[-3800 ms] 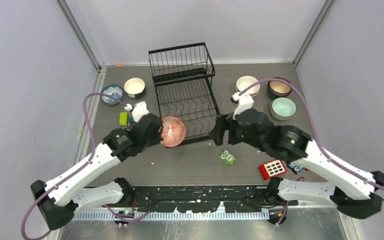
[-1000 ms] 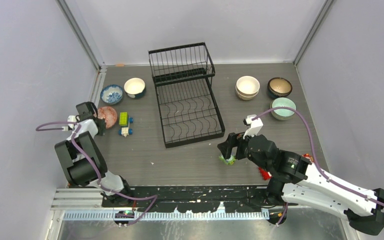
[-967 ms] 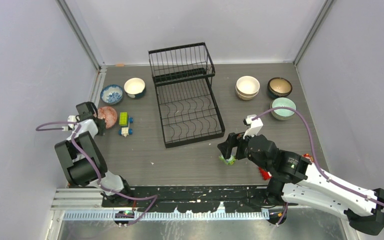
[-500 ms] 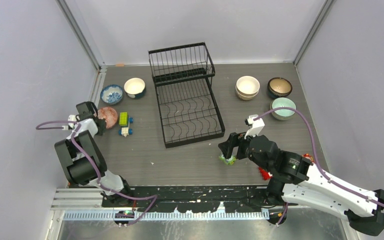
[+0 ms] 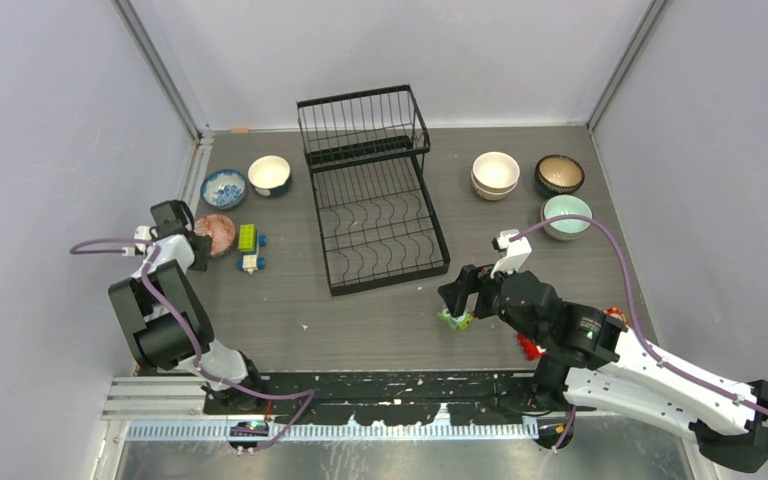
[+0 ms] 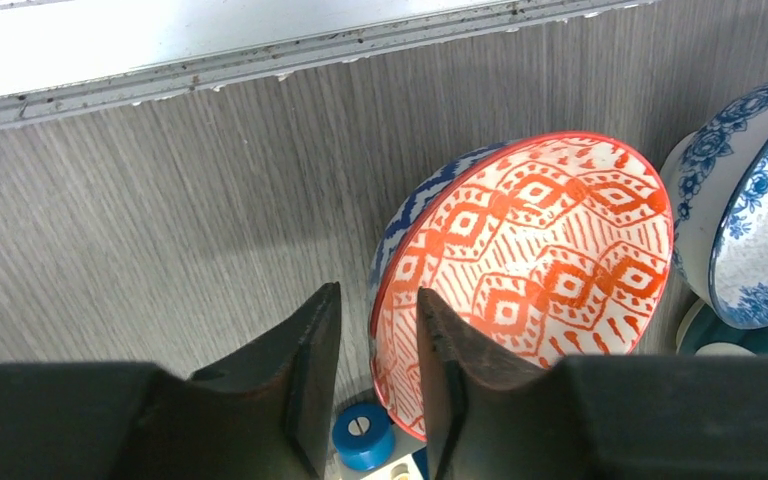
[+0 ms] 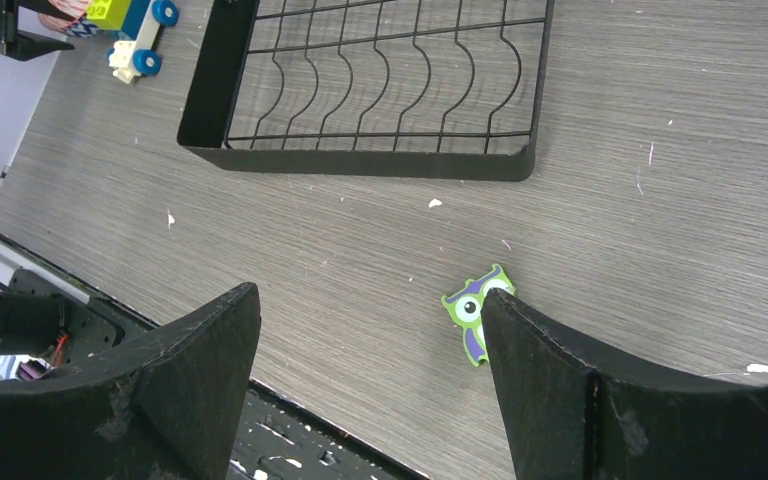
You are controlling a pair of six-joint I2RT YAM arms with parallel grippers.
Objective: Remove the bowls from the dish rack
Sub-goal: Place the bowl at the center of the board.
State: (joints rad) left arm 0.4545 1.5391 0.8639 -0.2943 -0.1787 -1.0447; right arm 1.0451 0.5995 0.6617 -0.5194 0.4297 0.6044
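Observation:
The black wire dish rack [image 5: 375, 200] stands at the centre back with no bowl in it; its lower tray also shows in the right wrist view [image 7: 360, 160]. The reddish patterned bowl [image 5: 218, 230] rests on the table at the far left. My left gripper [image 5: 200, 242] is slightly open, its fingers astride that bowl's near rim [image 6: 520, 260] with a gap on both sides. A blue-patterned bowl [image 5: 224, 187] and a cream bowl [image 5: 269, 175] sit behind it. Stacked cream bowls [image 5: 495, 173], a dark brown bowl [image 5: 559, 175] and a mint bowl [image 5: 567, 216] sit at the right. My right gripper [image 5: 457, 297] hangs wide open and empty.
A green-and-yellow toy block [image 5: 248, 238] and a small wheeled toy [image 5: 251, 263] lie right of the red bowl. A green owl toy [image 5: 453, 319] lies under my right gripper, also in the right wrist view [image 7: 472, 305]. A red block [image 5: 528, 345] lies beside the right arm.
Since 3.8 s ago my left arm has carried the reddish bowl from the rack's front to the far left. My right arm has drawn back from the rack. Over the last second almost nothing moved.

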